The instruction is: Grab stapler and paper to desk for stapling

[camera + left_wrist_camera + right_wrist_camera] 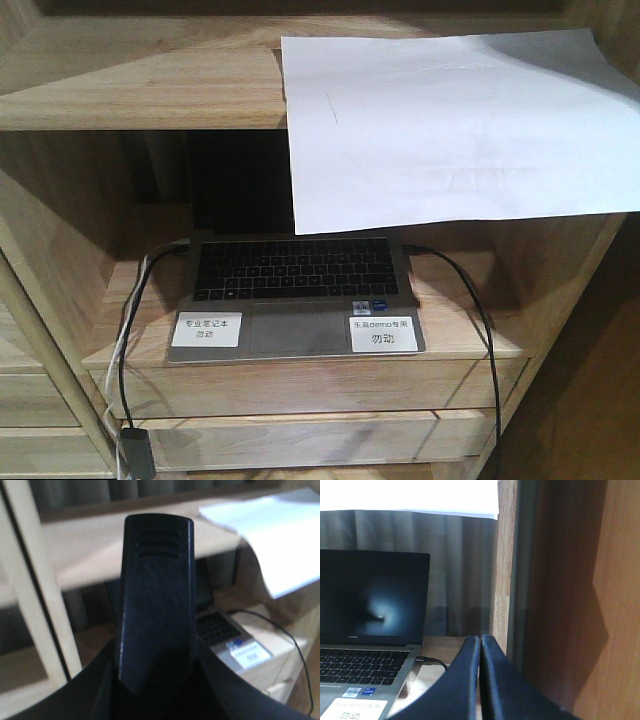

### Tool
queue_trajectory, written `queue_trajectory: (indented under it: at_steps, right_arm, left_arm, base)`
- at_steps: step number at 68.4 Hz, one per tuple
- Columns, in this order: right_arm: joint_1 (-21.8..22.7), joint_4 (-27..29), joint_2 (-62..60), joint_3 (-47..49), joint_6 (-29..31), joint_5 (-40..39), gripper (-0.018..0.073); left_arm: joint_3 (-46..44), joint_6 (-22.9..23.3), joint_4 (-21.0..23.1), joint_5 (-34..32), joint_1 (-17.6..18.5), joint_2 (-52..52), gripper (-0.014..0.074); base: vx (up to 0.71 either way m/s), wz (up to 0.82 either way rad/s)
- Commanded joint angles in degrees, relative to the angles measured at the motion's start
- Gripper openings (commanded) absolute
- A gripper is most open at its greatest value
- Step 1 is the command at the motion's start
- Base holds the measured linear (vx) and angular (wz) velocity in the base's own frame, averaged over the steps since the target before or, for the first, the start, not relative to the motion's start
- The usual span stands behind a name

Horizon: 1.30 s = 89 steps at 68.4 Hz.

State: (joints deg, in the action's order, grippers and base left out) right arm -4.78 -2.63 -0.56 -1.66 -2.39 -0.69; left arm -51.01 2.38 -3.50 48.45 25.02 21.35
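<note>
The white paper (450, 130) lies on the upper shelf board, its front part hanging over the edge above the laptop. It also shows at top right in the left wrist view (270, 535) and along the top of the right wrist view (410, 495). A black stapler (156, 580) with three grooves near its end stands up between the dark fingers of my left gripper (156, 655), which is shut on it. My right gripper (480, 639) is shut with nothing in it, close to the shelf's right wall, below the paper. The desk is out of view.
An open laptop (300, 270) with two white labels sits on the lower board of the light-wood shelf unit (140, 80). Black and white cables (480, 320) run off both its sides. The shelf's upright wall (560, 580) stands right beside my right gripper.
</note>
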Motion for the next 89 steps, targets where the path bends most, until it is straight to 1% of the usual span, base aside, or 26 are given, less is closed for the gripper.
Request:
queue_trajectory:
  at_steps: [1, 12, 25, 38, 89]
  right_arm:
    - [0.4, -0.3, -0.5, -1.2, 0.5, -4.3, -0.001]
    - [0.4, -0.3, -0.5, -1.2, 0.5, -4.3, -0.001]
    - [0.4, -0.3, -0.5, -1.2, 0.5, -4.3, -0.001]
    - [0.4, -0.3, -0.5, -1.2, 0.5, -4.3, -0.001]
    - [0.4, -0.4, -0.5, -1.2, 0.5, -4.3, -0.001]
  left_arm:
    - [2.8, 0.5, 1.1, -5.9, 0.4, -4.4, -0.0007]
    - [8.5, 0.5, 2.5, -6.1, 0.4, -11.2, -0.0006]
    - [12.3, 0.5, 2.5, -5.7, 0.4, -14.3, -0.0006]
    - [12.3, 0.5, 2.4, -4.2, 0.4, -14.3, -0.0006]
    - [12.3, 0.5, 2.4, -4.2, 0.4, -14.3, -0.0006]
  base:
    - [0.0, 0.0]
    - [0.0, 0.0]
    - [0.0, 0.0]
    - [0.0, 0.0]
    - [0.0, 0.0]
